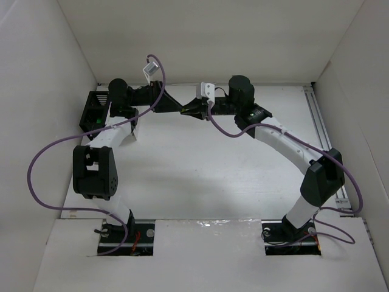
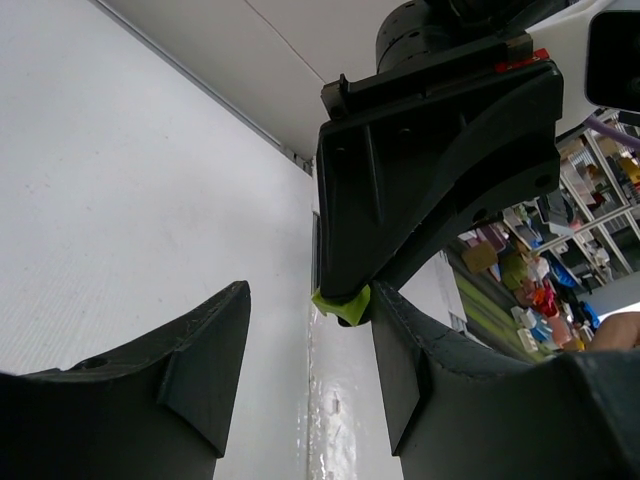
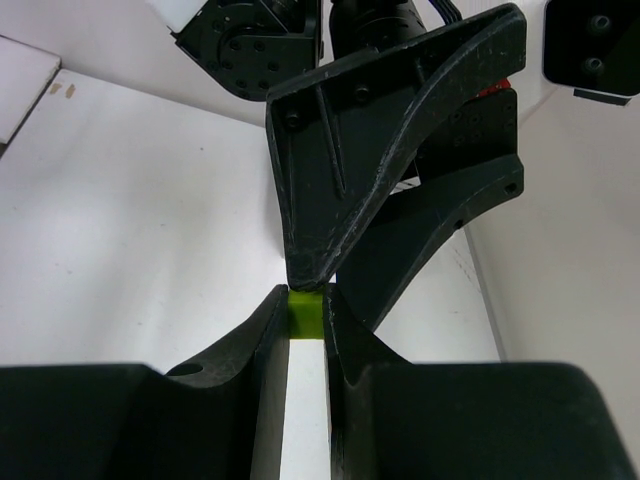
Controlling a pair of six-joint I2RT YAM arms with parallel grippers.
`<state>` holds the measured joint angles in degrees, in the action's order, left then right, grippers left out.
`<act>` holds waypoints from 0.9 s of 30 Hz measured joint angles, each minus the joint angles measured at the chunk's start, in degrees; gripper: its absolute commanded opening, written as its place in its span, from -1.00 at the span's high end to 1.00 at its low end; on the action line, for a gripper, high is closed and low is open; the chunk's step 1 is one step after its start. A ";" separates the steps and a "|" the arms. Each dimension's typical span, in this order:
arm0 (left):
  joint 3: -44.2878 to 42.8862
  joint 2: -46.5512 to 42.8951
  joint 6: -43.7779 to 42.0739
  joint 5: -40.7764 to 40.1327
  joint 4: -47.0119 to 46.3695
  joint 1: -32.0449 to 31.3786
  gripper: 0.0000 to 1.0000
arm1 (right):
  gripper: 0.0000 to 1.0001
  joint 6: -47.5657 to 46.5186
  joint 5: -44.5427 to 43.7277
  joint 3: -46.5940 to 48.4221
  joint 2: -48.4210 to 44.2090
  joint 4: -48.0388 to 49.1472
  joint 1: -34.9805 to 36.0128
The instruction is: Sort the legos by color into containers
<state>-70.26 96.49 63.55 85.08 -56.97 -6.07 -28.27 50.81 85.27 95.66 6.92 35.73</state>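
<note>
Lego pinched midair in right end effector.

No text, label or number is legible anywhere.

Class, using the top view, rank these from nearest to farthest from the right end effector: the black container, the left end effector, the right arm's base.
1. Left end effector, tip to tip with the right end effector, centre back.
2. Black container, back left.
3. Right arm's base, near right.
</note>
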 measured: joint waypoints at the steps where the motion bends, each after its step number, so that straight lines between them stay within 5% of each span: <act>1: 0.02 0.13 0.00 0.00 0.02 0.00 0.04 | 0.85 0.00 -0.07 0.00 0.00 -0.02 0.00; 10: 0.00 0.26 0.44 0.02 0.20 0.00 0.40 | 0.85 -0.22 -1.20 0.00 0.00 -0.02 0.00; 17: -0.02 0.26 0.63 -0.07 0.22 0.00 0.40 | 0.85 -0.48 -3.17 -0.61 0.11 0.61 0.35; 23: -0.02 0.26 0.83 -0.02 0.24 0.09 0.82 | 0.79 -0.83 -4.72 -0.92 0.11 0.90 0.70; 27: -0.02 0.26 0.90 -0.11 0.28 0.52 0.93 | 0.76 -0.96 -5.38 -1.36 0.11 1.31 0.74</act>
<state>-70.28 96.75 64.45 84.97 -56.69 -5.54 -29.23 45.43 83.92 95.77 8.23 36.47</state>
